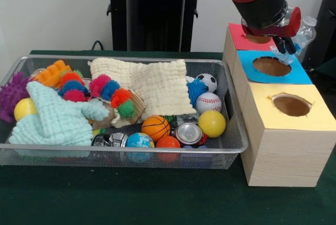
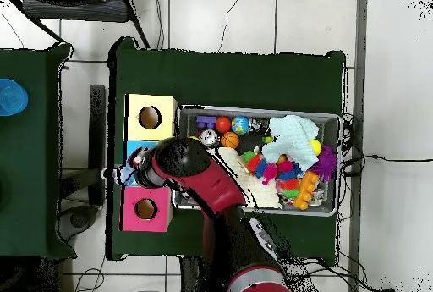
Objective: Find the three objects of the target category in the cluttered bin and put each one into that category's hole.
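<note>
My gripper point(image 1: 286, 45) hangs over the blue-topped box's hole point(image 1: 271, 66) and is shut on a clear, wrinkly plastic bottle point(image 1: 303, 32) with a bluish label. The bottle tilts up to the right, just above the hole. In the overhead view the arm covers the blue box, and the gripper point(image 2: 138, 168) shows at its edge. The wire mesh bin point(image 1: 126, 149) lies to the left of the boxes, full of clutter; it also shows in the overhead view point(image 2: 254, 109). No other clear bottle shows in the bin.
Three wooden boxes stand in a row: red top point(image 1: 240, 40), blue top, and yellow top point(image 1: 292, 105). The bin holds a cream cloth point(image 1: 157, 86), a mint cloth point(image 1: 58, 120), balls, spiky toys and metal cans point(image 1: 189, 133).
</note>
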{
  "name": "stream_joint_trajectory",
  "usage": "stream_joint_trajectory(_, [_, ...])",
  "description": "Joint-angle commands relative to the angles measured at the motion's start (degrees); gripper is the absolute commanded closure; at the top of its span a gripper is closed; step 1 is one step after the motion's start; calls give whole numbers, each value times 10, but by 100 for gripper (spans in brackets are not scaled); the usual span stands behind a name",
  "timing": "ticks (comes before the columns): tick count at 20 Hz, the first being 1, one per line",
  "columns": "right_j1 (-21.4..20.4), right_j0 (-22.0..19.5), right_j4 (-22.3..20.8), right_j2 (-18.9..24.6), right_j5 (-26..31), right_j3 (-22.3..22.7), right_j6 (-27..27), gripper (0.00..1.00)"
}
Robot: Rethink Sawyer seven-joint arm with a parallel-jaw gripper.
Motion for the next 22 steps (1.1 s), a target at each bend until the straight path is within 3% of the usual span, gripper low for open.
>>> stream_joint_trajectory(1, [45,-20,-39,5,52,-99,120,100])
stream_joint_trajectory(6, [53,-19,-56,0,46,-115,107,100])
stream_joint_trajectory(22, [52,-27,-82,-7,26,-100,90,100])
